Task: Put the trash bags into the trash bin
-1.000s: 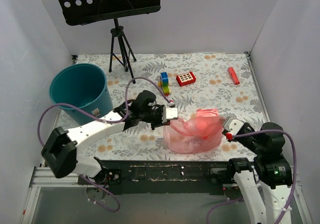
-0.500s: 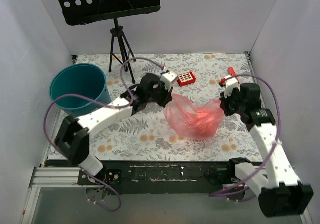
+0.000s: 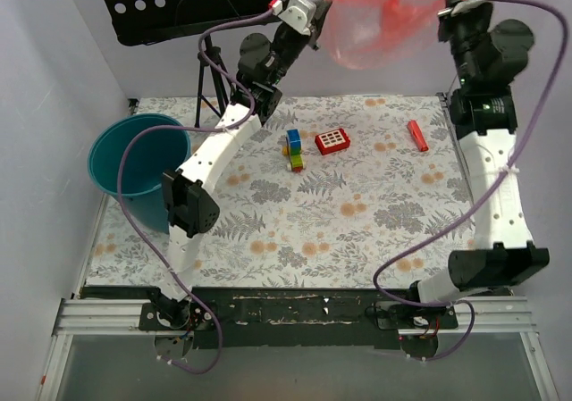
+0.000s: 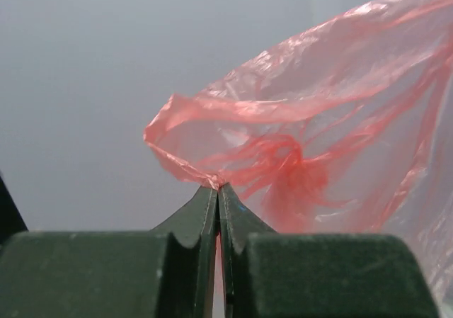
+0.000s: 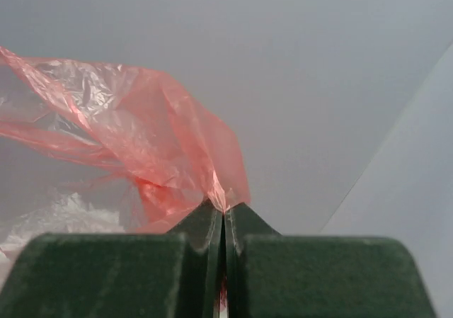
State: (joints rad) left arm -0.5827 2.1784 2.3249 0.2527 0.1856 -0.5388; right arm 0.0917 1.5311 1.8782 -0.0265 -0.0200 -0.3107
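Step in hand: the trash bag (image 3: 380, 17) was held aloft, stretched between both arms, high over the far side of the table (image 3: 357, 222); the carry to the trash bin (image 3: 143, 164) was not yet made.
Left gripper (image 4: 218, 188): jaws pressed together on a pinch of the bag's film edge.
Right gripper (image 5: 224, 208): jaws likewise clamped on a fold of the film.
Bag location: at about 12 to 1 o'clock in the top view, well apart from the bin at 9 o'clock.
Bag axis: long axis ran left–right between the grippers; the belly sagged below them; the mouth's direction could not be told.
Next move, judged: both arms needed to lower the bag together, back onto the middle of the table.
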